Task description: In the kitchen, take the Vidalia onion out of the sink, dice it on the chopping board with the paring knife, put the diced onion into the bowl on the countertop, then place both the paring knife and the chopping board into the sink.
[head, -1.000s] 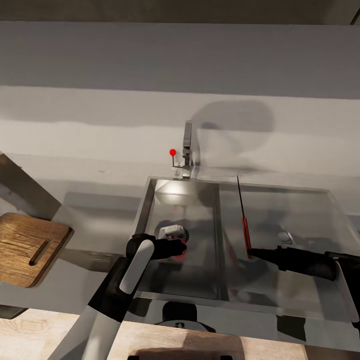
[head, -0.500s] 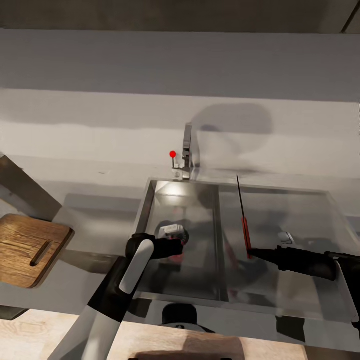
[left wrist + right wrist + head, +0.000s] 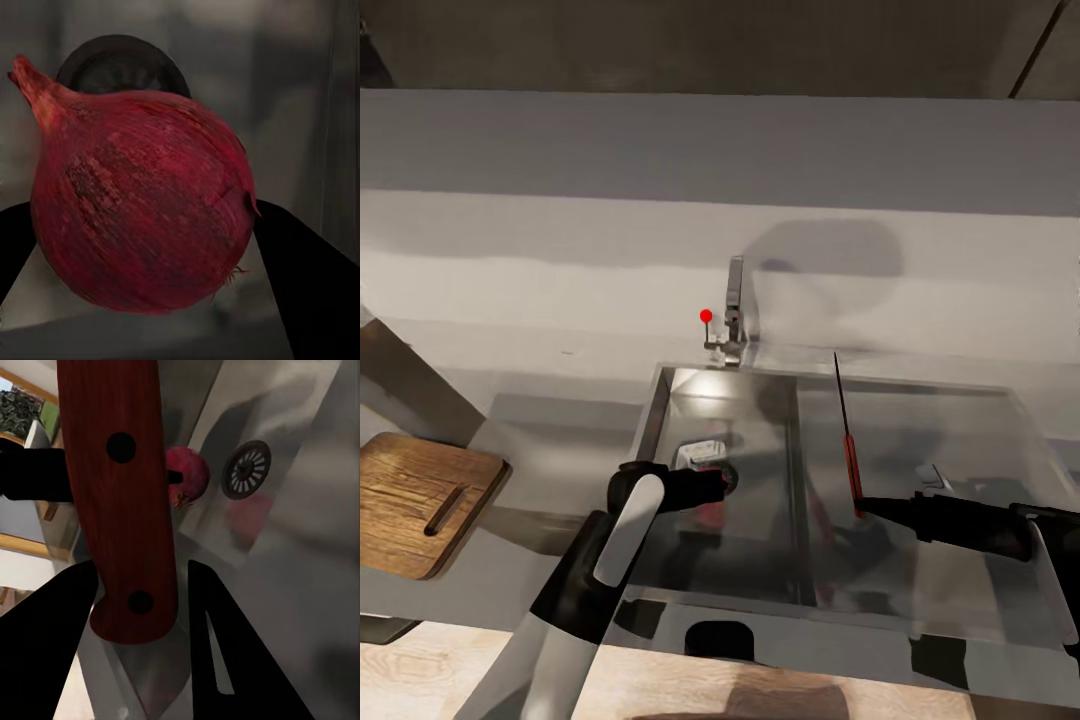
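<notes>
— In the sink (image 3: 660, 400)? 
— Holds the onion (image 3: 710, 510), near the drain (image 3: 712, 470), gripped by the left gripper (image 3: 712, 492) low inside the basin. Cannot tell whether touching the bottom.

— Left pincer? 
— Spread wide around the onion (image 3: 142, 202): dark fingers (image 3: 300, 285) pressed against both flanks in the left wrist view, pointed tip tilted toward the drain (image 3: 120, 64) behind.

— Right pincer? 
— Right gripper (image 3: 863, 507) clamped on the knife (image 3: 850, 460), out over the right half of the sink. Blade upright toward the far rim, red handle below.

— Added by the right wrist view? 
— Handle (image 3: 120, 495) up close with two dark rivets, fingers (image 3: 45, 645) snug on either side of its end. Past it, down in the sink (image 3: 300, 585), the onion (image 3: 187, 472) just beside the slotted drain (image 3: 246, 469). Right gripper (image 3: 139, 607) shut on the handle there too.

— Seen from the head alone? 
— Board (image 3: 420, 500) on the countertop (image 3: 560, 420), well left of the sink, slot showing. Faucet (image 3: 734, 300) with red knob (image 3: 706, 316) at the back rim of the sink.
</notes>
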Tool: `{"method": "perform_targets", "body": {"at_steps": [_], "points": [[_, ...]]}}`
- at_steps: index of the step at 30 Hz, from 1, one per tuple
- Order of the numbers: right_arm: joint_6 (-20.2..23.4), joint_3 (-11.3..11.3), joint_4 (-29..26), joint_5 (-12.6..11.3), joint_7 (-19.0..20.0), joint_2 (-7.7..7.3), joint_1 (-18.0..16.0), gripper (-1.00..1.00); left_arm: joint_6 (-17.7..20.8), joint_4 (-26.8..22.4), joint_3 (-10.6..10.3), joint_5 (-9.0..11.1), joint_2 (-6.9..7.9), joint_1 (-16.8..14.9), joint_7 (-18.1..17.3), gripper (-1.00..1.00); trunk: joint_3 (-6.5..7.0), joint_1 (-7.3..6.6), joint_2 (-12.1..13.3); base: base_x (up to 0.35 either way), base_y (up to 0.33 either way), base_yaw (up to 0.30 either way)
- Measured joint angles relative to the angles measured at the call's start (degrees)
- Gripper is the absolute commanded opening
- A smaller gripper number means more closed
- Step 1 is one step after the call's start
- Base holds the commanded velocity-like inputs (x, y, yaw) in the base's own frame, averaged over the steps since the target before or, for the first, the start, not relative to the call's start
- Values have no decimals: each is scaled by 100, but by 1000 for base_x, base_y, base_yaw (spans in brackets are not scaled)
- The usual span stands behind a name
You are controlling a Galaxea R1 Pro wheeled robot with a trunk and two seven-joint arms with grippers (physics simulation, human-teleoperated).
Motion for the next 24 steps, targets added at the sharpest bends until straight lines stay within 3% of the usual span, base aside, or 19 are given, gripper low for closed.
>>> {"method": "perform_targets", "body": {"at_steps": [15, 24], "points": [[0, 259, 8, 3, -10, 7, 0, -100, 104, -207, 4, 63, 10, 0, -9, -100, 142, 0, 0, 0, 0, 0], [0, 263, 9, 1, -10, 6, 0, -100, 236, -573, -175, 82, 28, 0, -19, -100, 227, 0, 0, 0, 0, 0]]}}
